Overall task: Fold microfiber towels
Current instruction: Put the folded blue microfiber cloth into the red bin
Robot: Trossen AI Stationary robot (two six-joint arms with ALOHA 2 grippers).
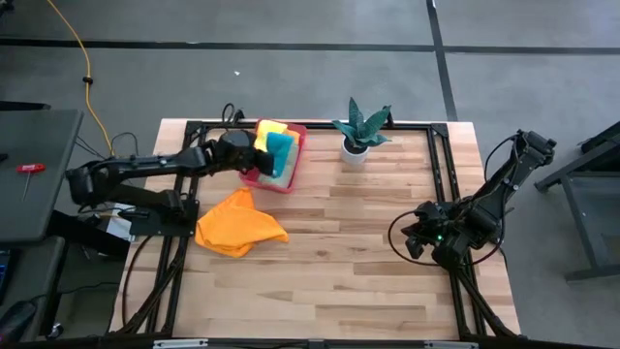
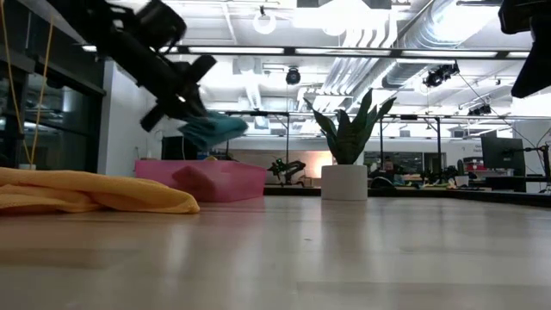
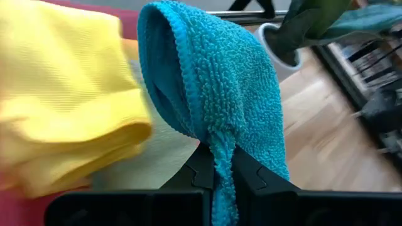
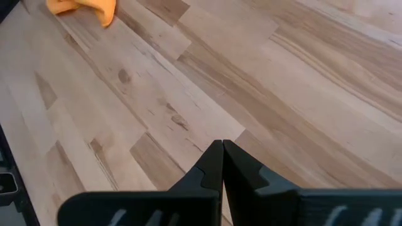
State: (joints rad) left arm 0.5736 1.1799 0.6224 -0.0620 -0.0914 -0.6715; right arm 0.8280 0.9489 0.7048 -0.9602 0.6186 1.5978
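**Teal towel lifted from the tray; no folding done yet**

The left jaws (image 3: 217,169) are clenched on a pinch of the teal towel (image 3: 220,81), which hangs from them above the pink tray (image 1: 295,160). In the low view the cloth is clear of the tray's rim. The right jaws (image 4: 221,164) are pressed together on nothing, hovering over bare tabletop (image 1: 368,252) well apart from every cloth.

As for progress, I judge the task to be at its beginning. The orange towel (image 1: 240,225) lies crumpled on the tabletop, on the near side of the left jaws and away from the tray; it is a loose heap, not a fold. A yellow towel (image 3: 63,107) sits bunched in the tray just beside the left jaws, with a paler cloth (image 3: 157,157) under it. No neatly folded cloth shows anywhere, so every towel in view is left to do, and the teal one must first be laid flat.

The teal towel has a looped, nubbly pile with a stitched edge and droops limply. The yellow looks finer-ribbed and soft. The tray is smooth, rigid and rectangular; the tabletop is pale wood planks. A potted plant (image 1: 359,131) stands to the right of the tray.
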